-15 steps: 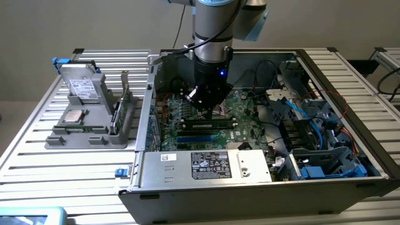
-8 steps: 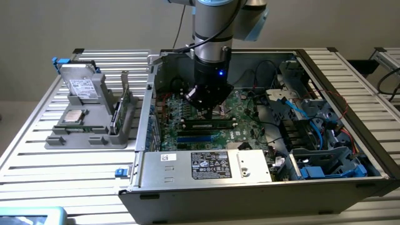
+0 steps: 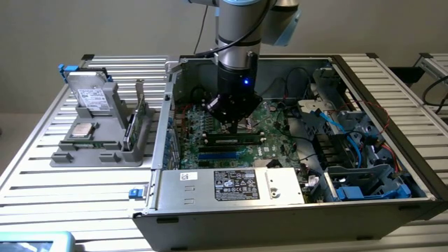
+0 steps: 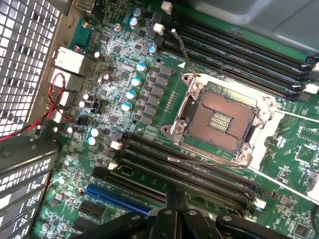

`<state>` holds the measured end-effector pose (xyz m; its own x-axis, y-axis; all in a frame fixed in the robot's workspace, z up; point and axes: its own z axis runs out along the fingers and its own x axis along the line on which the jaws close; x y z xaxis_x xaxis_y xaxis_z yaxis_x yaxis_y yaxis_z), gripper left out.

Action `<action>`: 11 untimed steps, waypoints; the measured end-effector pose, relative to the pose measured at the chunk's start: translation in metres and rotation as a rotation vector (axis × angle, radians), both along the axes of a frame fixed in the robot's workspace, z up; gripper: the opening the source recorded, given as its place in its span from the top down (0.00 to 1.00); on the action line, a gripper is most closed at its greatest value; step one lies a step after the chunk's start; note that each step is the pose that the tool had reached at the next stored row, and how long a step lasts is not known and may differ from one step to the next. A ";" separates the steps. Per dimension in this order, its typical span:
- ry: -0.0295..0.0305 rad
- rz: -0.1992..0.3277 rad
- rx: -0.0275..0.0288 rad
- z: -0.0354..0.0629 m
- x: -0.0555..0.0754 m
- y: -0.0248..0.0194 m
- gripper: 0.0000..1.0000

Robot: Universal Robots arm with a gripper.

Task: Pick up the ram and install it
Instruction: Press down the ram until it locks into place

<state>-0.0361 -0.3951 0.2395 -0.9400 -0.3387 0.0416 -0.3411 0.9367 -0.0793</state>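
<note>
Exterior: claw (image 3: 233, 119) closed, empty, low inside the PC case (image 3: 294, 210); ram (image 3: 233, 140) lies directly beneath it in a motherboard slot, looks seated. Wrist: claw (image 4: 175, 206) pinched over DIMM slots (image 4: 184, 172), CPU socket (image 4: 219, 122) beyond.

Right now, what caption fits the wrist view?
Shut hand over a motherboard with an empty CPU socket.

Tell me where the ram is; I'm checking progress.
In the exterior view, the ram lies along the black slots mid-motherboard, right under the shut gripper, with the blue slot on its near side.
</note>
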 end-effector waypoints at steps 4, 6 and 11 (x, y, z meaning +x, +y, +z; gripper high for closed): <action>-0.0005 -0.045 -0.0044 0.0006 0.000 0.0000 0.89; -0.0005 -0.063 -0.0087 0.0011 0.000 0.0000 0.89; -0.0020 -0.098 -0.0270 0.0027 0.000 0.0000 0.89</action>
